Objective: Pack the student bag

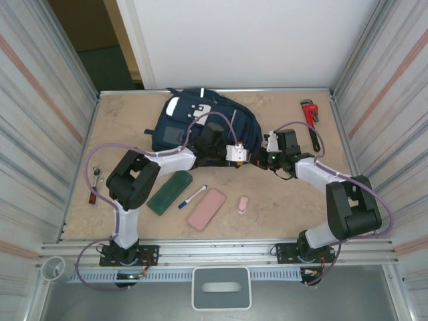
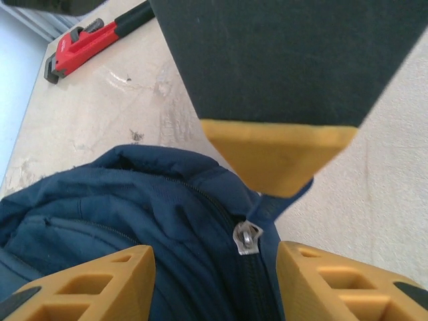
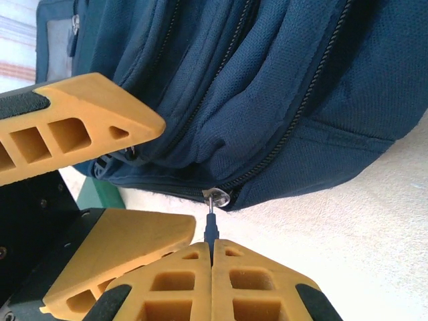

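The student bag [image 1: 200,124] is a navy backpack lying at the back middle of the table. Both grippers meet at its near right corner. My right gripper [image 3: 212,251] is shut on the dark zipper pull [image 3: 211,227], which hangs from a silver slider [image 3: 218,197] at the bag's [image 3: 267,87] edge. My left gripper [image 2: 215,267] is open, its yellow fingers [image 2: 100,284] standing either side of the same zipper line, with the slider [image 2: 247,239] between them and untouched. From above, the left gripper [image 1: 242,155] and right gripper [image 1: 269,154] sit tip to tip.
A red pipe wrench [image 1: 309,119] lies at the back right. Near the front lie a green case [image 1: 169,192], a pen [image 1: 192,196], a pink case [image 1: 206,208] and a small pink eraser [image 1: 243,204]. Striped curtains close in both sides.
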You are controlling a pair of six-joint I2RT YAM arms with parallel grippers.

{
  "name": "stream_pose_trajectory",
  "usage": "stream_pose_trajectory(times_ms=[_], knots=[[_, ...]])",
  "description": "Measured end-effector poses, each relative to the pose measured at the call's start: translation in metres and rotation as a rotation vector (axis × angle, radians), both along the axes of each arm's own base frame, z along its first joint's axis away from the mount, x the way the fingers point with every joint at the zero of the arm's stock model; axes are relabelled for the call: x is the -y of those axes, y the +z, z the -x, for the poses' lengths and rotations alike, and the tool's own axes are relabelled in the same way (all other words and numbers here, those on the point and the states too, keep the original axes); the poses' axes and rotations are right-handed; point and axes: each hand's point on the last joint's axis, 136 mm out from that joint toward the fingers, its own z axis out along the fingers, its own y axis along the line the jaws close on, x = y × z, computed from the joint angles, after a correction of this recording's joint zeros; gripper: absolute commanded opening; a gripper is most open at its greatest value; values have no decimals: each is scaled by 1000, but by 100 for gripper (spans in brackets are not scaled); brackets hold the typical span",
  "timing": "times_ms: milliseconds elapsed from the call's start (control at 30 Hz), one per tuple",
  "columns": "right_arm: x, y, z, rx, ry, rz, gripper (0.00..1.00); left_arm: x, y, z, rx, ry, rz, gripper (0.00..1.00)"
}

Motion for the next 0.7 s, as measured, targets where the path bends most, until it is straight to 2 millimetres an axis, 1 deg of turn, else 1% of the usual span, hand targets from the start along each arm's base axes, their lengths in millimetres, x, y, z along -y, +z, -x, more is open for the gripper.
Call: stream_pose_trajectory(times_ms=[167, 333, 467, 700], knots=[[0, 0, -1, -3, 1, -11, 0, 6, -2, 1, -7, -41, -4, 49], [1, 2, -3, 1, 1, -25, 0, 10, -10, 9, -44, -97, -6, 48], [1, 1, -3, -2, 1, -27, 0, 13, -17, 11, -68, -125, -13, 39], [2, -1, -4, -6, 2, -32, 0, 16, -19, 4, -65, -130, -8, 28]])
